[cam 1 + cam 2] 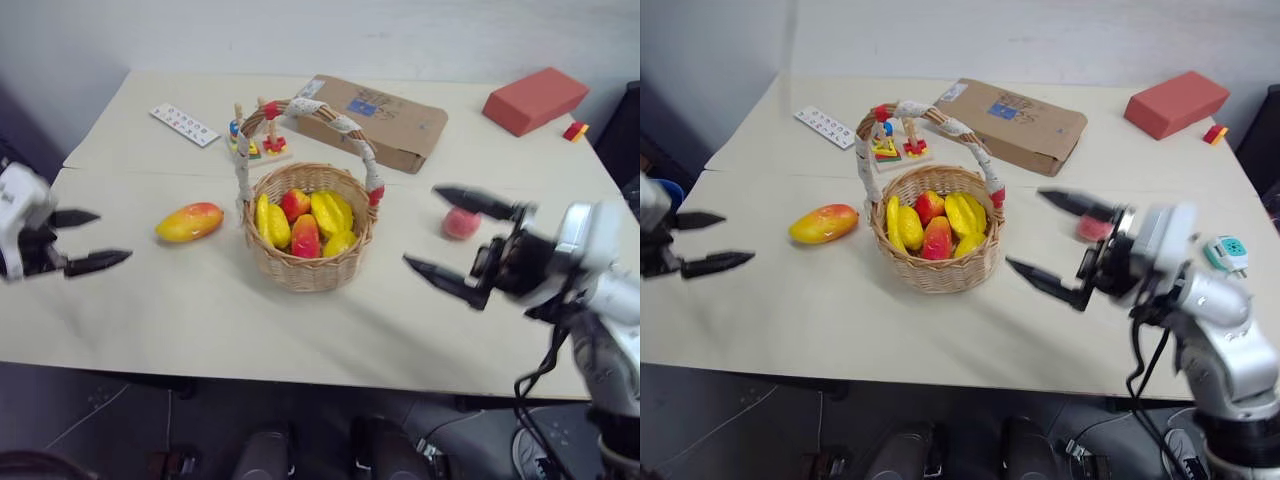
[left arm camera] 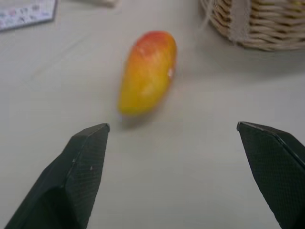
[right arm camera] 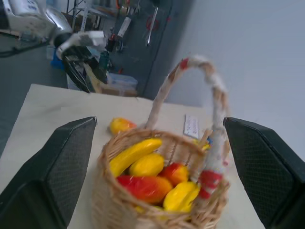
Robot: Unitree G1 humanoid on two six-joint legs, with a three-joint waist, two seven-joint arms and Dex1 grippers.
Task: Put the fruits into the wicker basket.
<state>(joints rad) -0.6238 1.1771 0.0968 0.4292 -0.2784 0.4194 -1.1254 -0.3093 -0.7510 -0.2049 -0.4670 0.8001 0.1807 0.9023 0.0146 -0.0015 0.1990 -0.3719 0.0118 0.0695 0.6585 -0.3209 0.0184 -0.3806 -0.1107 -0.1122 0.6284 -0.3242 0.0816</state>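
The left gripper (image 1: pixel 90 240) hangs open and empty at the table's left edge, the mango (image 1: pixel 189 221) lying between it and the wicker basket (image 1: pixel 310 268) of fruits (image 1: pixel 303 222). Right of the basket, the right gripper (image 1: pixel 450 240) gapes empty, the peach (image 1: pixel 460 223) just behind it.

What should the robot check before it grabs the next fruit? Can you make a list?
1. Left gripper open and empty: ok.
2. Right gripper open and empty: ok.
3. Mango lying free on the table, beside the wicker basket and in front of the left gripper: ok.
4. Peach easy to see: not ok, the right gripper partly covers it in the head views.
5. All fruits in the basket: not ok, the mango and peach are on the table.
6. Room left in the basket: cannot tell for sure; it already holds several yellow and red fruits.
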